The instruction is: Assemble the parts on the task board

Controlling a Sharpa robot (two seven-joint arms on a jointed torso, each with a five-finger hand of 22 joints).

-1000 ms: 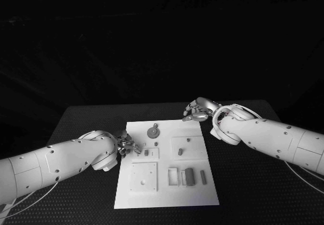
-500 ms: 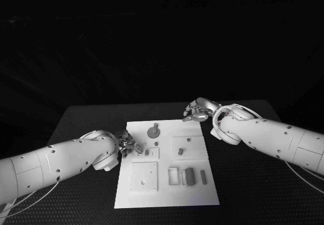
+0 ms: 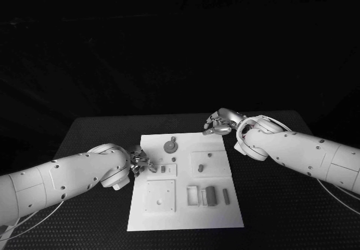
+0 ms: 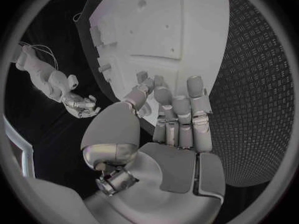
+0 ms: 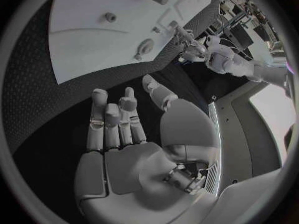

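The task board (image 3: 185, 182) is lying flat in the middle of the black table (image 3: 278, 208), its long side running away from the robot. Several small grey parts are being held on it: a round disc part (image 3: 171, 147) near the far left corner, a short peg (image 3: 200, 167) in a square recess on the right, a small block (image 3: 163, 169) in a recess on the left just beside the left hand, a square plate (image 3: 161, 196) at the near left, and a row of narrow bars (image 3: 209, 195) at the near right.

The left hand (image 3: 142, 161) is being held at the board's left edge, its fingers (image 4: 167, 95) reaching onto the white surface at the small block. In the left wrist view the fingers are lying close together and stretched forward, with the thumb alongside; whether anything is being pinched at the tips cannot be told.

The right hand (image 3: 219, 125) is being held over the table just beyond the board's far right corner, apart from the parts. In the right wrist view its fingers (image 5: 127, 109) are being kept extended and slightly apart, nothing being held in them, with the palm facing the dark table surface and the board lying beyond.
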